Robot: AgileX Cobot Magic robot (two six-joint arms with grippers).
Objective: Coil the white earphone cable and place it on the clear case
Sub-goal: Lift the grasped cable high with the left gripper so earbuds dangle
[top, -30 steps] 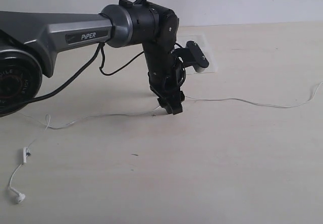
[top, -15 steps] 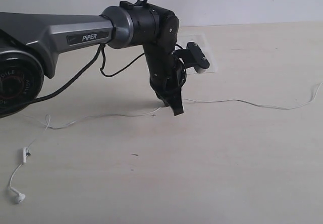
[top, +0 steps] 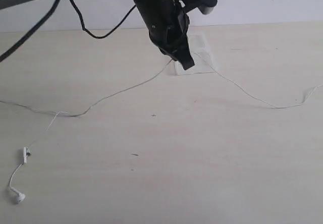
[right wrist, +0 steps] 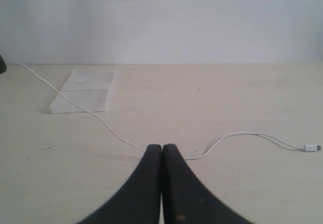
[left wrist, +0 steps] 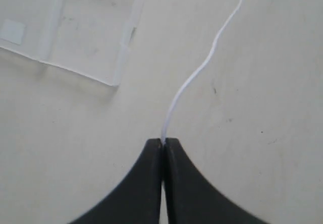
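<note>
Earphone cable (top: 126, 89) — strung out, clear case (top: 202, 62) flat

- Our left arm (top: 159, 12) reaches in from the far left; left gripper (top: 184, 62) points down, jaws pinching the white earphone cable (left wrist: 194, 75).
- Our right gripper (right wrist: 161, 147): jaws pressed together.

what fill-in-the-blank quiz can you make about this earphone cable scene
1. The left gripper has its jaws ____ on the white earphone cable.
2. The clear case has ____ joined panels.
3. The cable's plug shows only in the ____ wrist view.
4. An earbud lies in the exterior view's lower ____ corner.
Missing words: shut; two; right; left.
</note>
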